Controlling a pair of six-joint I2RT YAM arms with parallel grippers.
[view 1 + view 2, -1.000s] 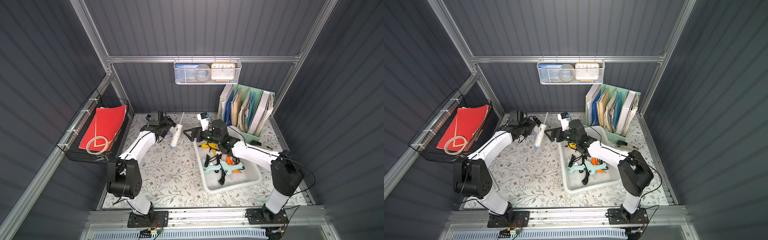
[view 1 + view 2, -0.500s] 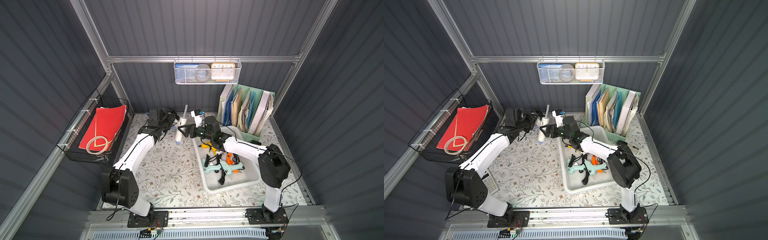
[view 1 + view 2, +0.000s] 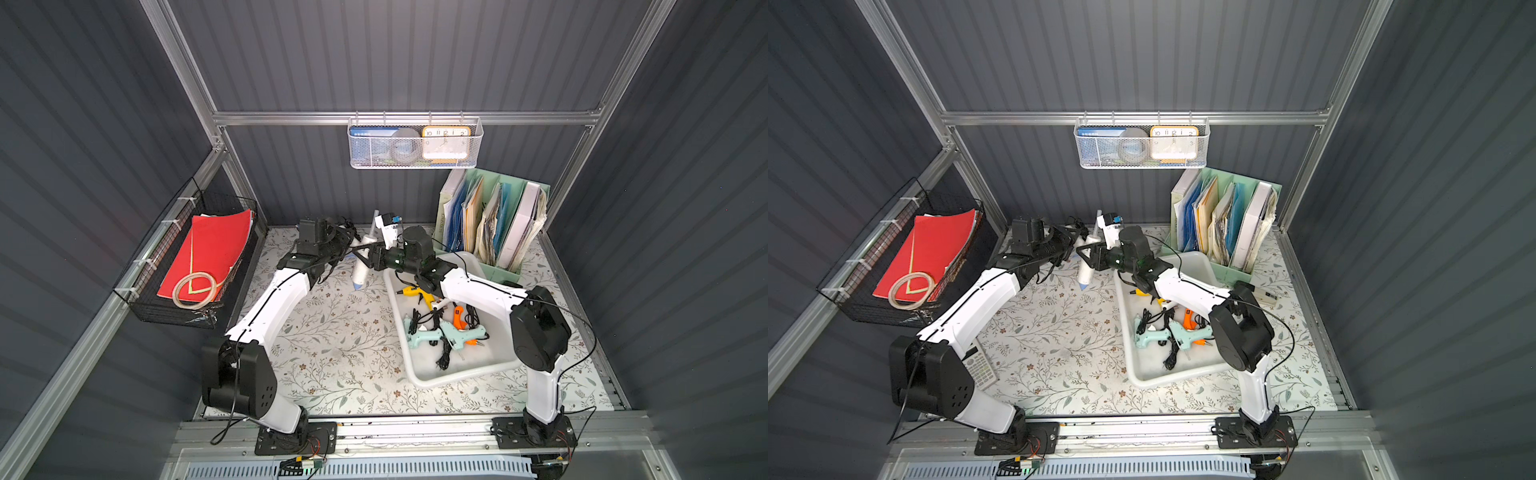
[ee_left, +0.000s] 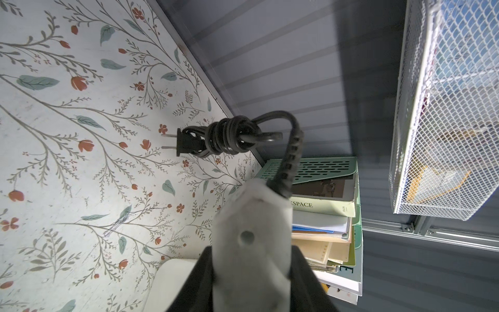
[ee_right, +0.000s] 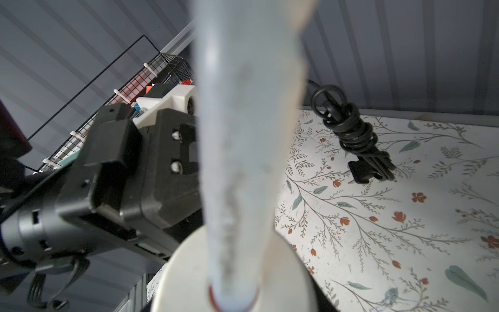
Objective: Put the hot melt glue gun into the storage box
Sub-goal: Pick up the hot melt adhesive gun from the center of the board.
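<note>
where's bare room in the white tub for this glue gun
Bare floor along the near rim of the storage box, in front of the teal glue guns. Its middle is crowded with guns and cords. Outside, the tabletop between box and left arm is bare.

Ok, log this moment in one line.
left gripper: holds glue gun | right gripper: at gun, grip unclear | storage box: gun not in

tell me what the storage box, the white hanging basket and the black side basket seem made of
The storage box looks like milky, glossy plastic: moulded rounded corners, rolled rim. The white hanging basket seems painted metal mesh: diamond openings, contents visible through it. The black side basket is probably coated steel wire: open grid.
</note>
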